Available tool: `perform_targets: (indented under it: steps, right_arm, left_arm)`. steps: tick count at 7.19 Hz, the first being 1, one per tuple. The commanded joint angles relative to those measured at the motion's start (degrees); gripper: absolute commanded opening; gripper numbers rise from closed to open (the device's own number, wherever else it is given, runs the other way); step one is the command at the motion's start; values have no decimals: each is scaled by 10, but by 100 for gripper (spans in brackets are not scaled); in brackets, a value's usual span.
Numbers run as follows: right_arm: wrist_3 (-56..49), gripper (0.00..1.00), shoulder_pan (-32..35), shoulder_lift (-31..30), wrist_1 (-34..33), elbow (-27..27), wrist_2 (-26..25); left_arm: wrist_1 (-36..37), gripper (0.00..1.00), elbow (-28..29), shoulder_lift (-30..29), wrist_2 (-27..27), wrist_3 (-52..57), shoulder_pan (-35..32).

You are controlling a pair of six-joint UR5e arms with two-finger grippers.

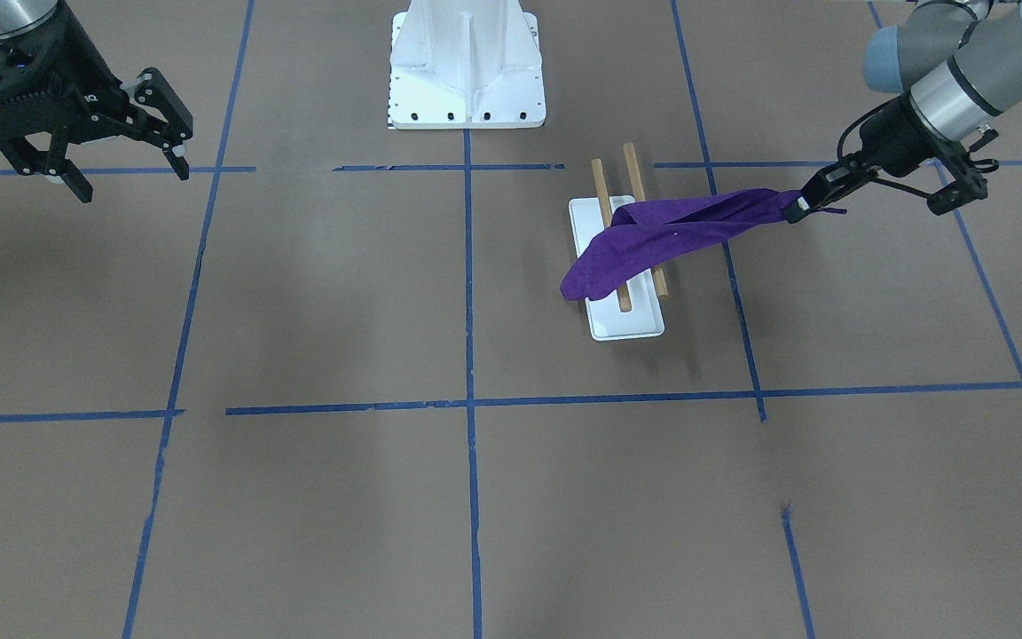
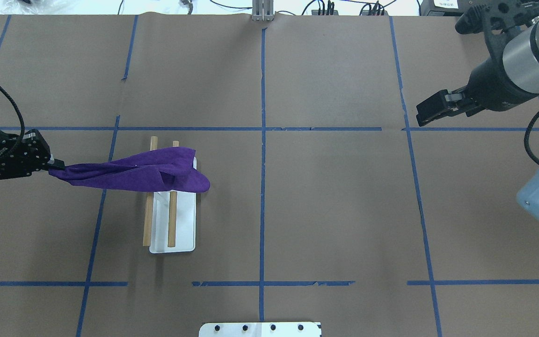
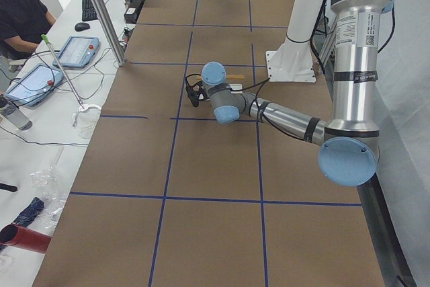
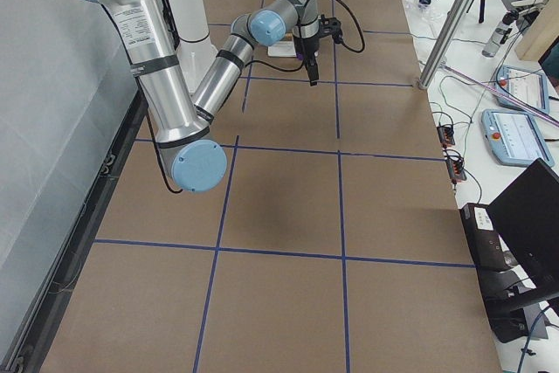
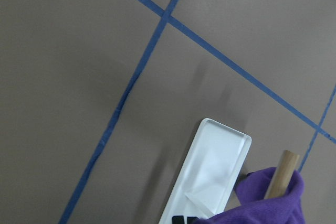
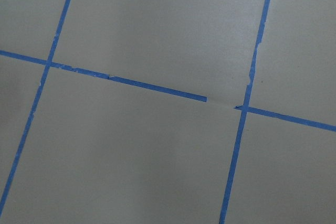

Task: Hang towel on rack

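The deep purple towel (image 1: 671,235) lies across both wooden dowels of the rack (image 1: 626,324). One end hangs past the rack's white base. The other end stretches out to my left gripper (image 1: 799,209), which is shut on it, off to the side of the rack. In the overhead view the towel (image 2: 134,175) runs from my left gripper (image 2: 56,164) over the rack (image 2: 180,229). The left wrist view shows the base (image 5: 215,166), a dowel end (image 5: 281,174) and a fold of towel (image 5: 262,208). My right gripper (image 1: 134,182) is open and empty, far from the rack.
A large white bolted pedestal (image 1: 467,71) stands at the robot's side of the table, behind the rack. The brown table surface carries a grid of blue tape lines (image 2: 262,128). The right wrist view shows only bare table and tape.
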Motion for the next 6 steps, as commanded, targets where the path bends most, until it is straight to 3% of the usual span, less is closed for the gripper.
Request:
perform_targets:
  steps: [1,2,4,6]
  right_arm:
    - [-4,100,14,-24,0,-1,-1]
    - [-11,100,33,-40,1,-11,3]
    - [-96,100,113,-70,0,-72,25]
    - [-280,100,240,-92,-1,-188,113]
  left_arm:
    - [-1,100,22,5,24,7,1]
    - [-7,100,25,7,24,9,-1]
    - [-7,100,26,45,24,150,-20]
    - [-2,100,32,87,22,348,-81]
